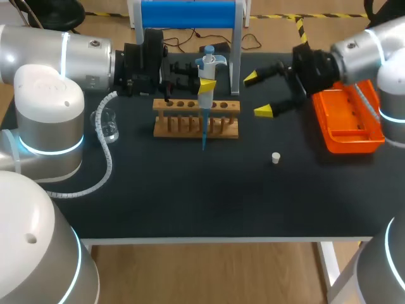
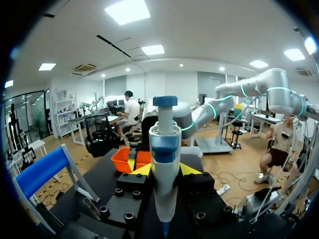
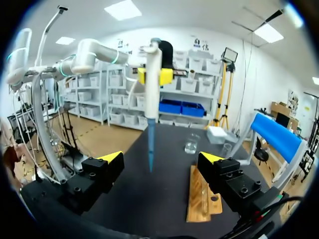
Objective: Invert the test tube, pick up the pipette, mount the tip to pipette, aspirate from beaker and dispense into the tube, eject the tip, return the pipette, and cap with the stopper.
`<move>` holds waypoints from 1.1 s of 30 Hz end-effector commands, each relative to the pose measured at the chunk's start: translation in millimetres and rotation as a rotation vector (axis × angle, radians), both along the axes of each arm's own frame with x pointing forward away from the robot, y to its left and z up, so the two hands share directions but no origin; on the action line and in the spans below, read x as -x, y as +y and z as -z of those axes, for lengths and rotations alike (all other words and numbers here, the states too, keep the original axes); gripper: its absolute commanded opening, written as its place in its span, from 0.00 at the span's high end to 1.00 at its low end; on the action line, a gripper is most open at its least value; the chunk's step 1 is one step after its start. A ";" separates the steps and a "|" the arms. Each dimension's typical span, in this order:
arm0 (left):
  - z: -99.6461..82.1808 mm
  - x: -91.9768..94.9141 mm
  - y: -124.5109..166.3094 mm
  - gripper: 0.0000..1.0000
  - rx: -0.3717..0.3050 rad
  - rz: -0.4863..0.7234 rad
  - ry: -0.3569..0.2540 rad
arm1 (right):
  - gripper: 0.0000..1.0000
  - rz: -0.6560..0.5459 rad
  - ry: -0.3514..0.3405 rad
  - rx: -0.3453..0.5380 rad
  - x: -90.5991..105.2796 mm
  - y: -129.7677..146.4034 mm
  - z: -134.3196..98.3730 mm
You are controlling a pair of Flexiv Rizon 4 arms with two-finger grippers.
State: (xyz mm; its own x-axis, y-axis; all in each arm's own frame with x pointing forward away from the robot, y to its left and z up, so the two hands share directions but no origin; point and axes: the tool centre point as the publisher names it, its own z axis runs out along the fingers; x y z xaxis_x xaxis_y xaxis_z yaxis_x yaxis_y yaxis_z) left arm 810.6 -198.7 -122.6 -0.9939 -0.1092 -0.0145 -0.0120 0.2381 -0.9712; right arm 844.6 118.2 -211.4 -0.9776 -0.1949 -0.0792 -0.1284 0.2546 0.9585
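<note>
My left gripper is shut on a white pipette with a blue plunger top, held upright. Its blue tip hangs in front of the wooden tube rack. In the left wrist view the pipette stands between the yellow fingertips. My right gripper is open, to the right of the rack, with nothing between its fingers. From the right wrist view, this gripper faces the pipette, with the rack and a clear beaker ahead. The beaker sits left of the rack. A small white stopper lies on the table.
An orange tip box lies at the right side, under my right arm. A stand with a blue top bar is at the table's far edge behind the rack. A coiled white cable runs along the left side.
</note>
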 end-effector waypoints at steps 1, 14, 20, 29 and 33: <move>-0.1 -0.8 0.1 1.00 0.000 0.002 0.000 | 0.00 0.032 -0.010 -0.059 22.8 -4.6 -5.7; -0.1 -0.8 0.1 1.00 0.000 0.002 0.000 | 0.00 -0.008 0.112 -0.129 33.3 30.7 -26.3; -0.1 -0.8 0.1 1.00 0.000 0.002 0.000 | 0.00 -0.059 0.141 -0.167 38.0 43.0 -30.1; -0.1 -0.8 0.1 1.00 0.000 0.002 0.000 | 0.00 -0.055 0.112 -0.178 45.5 66.9 -37.9; -0.1 -0.8 0.1 1.00 0.000 0.002 0.000 | 0.00 -0.052 0.123 -0.184 46.7 76.1 -41.7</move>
State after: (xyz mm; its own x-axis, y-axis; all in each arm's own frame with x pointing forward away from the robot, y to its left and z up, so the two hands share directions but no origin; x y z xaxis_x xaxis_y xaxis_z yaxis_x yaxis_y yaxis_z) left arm 810.6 -198.8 -122.6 -0.9939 -0.1090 -0.0145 -0.0119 0.2382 -0.9711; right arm 798.9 186.7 -171.8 -0.9687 -0.2484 0.0017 -0.0162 0.0701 0.9974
